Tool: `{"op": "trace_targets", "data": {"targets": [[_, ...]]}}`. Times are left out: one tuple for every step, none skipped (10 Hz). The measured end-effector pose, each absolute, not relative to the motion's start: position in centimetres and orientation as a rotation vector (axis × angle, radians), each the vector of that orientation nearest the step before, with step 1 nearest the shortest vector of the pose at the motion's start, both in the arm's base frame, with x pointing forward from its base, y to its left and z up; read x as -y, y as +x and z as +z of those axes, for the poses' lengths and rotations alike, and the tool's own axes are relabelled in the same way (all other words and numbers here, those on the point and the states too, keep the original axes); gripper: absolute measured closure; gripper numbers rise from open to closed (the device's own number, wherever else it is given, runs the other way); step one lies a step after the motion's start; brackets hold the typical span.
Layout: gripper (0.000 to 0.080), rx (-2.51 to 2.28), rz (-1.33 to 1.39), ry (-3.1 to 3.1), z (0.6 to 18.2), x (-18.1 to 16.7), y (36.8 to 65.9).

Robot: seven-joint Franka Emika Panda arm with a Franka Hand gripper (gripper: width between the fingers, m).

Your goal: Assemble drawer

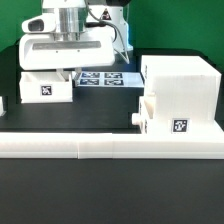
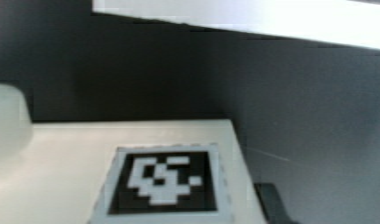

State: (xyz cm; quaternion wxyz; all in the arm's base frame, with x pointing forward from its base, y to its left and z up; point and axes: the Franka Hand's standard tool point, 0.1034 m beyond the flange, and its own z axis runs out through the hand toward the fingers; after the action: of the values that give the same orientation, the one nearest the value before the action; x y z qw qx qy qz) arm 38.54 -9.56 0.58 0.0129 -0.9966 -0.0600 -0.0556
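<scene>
Nearest in ext. view: low white wall runs across the black desk, front side. Just behind it, on the ext. view's right, sits the casing, big white box, upright. One tray sits in its lower part, knob poking out toward the ext. view's left, tag on the face toward the cam. Can't tell how far in it's seated.

Further back, on the ext. view's left, is the 2nd tray, loose on the desk, well apart from the casing, w/ its own tag on the side facing the cam. My gripper hangs right over that tray's top edge. Fingers show below the hand body, reaching down into the tray, but I can't tell if they're spread or pinched, or touching the tray.

Wrist cam: the 2nd tray's flat white face fills the lower part, tag sharp enough to read as black/white squares. White blurred slab beyond it, can't say which part.

Marker board lies flat betw. the 2nd tray and the casing, partly under my arm.
</scene>
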Motion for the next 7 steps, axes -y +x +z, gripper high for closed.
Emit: {"op": "trace_targets", "data": {"targets": [[0.0758,0.187,-0.173,-3.105,0.6,9.6,38.5],[0.0758,0.187,-0.173,-3.105,0.6,9.6,38.5],[0.0758,0.187,-0.173,-3.105,0.6,9.6,38.5],[0.0757,0.193,-0.175,-3.105,0.6,9.4,38.7],[0.0757,0.257,-0.146,-3.088,1.1,8.6,39.4],[0.0757,0.292,-0.117,-3.068,1.9,7.6,40.6],[0.0757,0.316,-0.131,-3.06,2.7,6.9,42.0]]}}
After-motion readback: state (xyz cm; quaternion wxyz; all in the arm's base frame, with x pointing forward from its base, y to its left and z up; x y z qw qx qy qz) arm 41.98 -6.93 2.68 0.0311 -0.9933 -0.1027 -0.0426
